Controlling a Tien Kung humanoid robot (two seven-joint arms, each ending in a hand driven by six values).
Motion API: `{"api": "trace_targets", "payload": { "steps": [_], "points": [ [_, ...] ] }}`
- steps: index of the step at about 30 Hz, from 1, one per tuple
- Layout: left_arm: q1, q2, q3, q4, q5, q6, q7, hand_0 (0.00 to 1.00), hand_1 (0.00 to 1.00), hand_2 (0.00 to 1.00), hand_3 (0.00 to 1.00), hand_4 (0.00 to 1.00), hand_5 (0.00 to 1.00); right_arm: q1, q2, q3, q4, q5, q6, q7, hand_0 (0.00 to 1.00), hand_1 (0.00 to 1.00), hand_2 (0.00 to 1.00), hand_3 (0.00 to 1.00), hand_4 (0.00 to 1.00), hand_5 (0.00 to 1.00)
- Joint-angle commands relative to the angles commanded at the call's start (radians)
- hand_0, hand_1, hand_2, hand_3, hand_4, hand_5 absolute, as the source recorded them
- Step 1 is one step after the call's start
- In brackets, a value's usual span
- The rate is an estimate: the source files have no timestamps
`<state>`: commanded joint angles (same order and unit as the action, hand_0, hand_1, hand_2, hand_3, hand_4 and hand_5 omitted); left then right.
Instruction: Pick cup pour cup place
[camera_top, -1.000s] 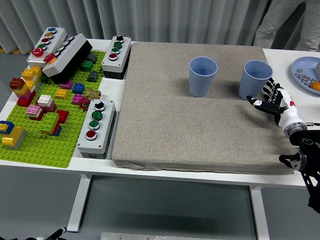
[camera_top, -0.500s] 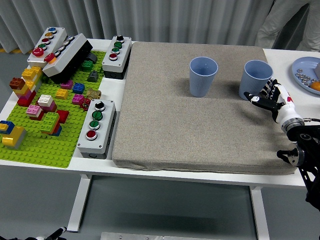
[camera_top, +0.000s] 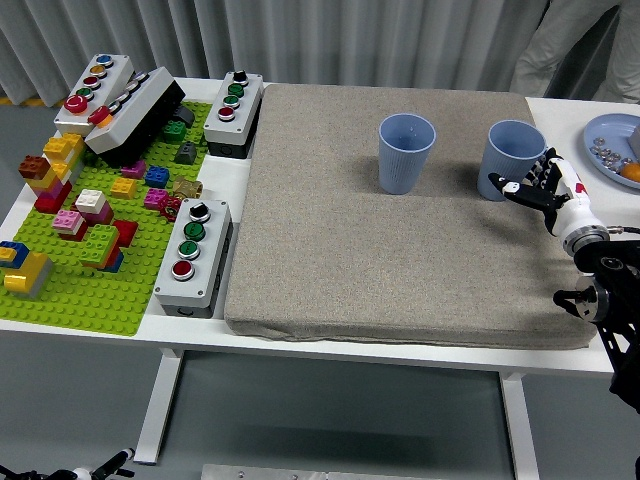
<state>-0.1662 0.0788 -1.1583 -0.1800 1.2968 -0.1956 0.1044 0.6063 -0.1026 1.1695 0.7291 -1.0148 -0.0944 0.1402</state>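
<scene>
The right hand (camera_top: 540, 186) has crept up to the right blue cup (camera_top: 512, 158) on the grey mat (camera_top: 390, 260), fingers spread, gripping nothing yet. Grasp, pour into the left blue cup (camera_top: 405, 152) and placing all remain.

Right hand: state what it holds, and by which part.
Nothing is held yet. The right hand has its fingers spread open around the near side of the right blue cup, which stands upright on the mat.
</scene>
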Motion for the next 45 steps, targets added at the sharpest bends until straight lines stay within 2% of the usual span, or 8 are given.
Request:
{"api": "trace_targets", "payload": {
  "steps": [45],
  "points": [
    [-0.017, -0.006, 0.003, 0.0, 0.008, 0.001, 0.002, 0.835, 0.836, 0.905, 0.802, 0.604, 0.998, 0.018, 0.035, 0.04, -0.058, 0.011, 0.021, 0.03, 0.994, 0.956, 0.998, 0.998, 0.811, 0.195]
  ]
}}
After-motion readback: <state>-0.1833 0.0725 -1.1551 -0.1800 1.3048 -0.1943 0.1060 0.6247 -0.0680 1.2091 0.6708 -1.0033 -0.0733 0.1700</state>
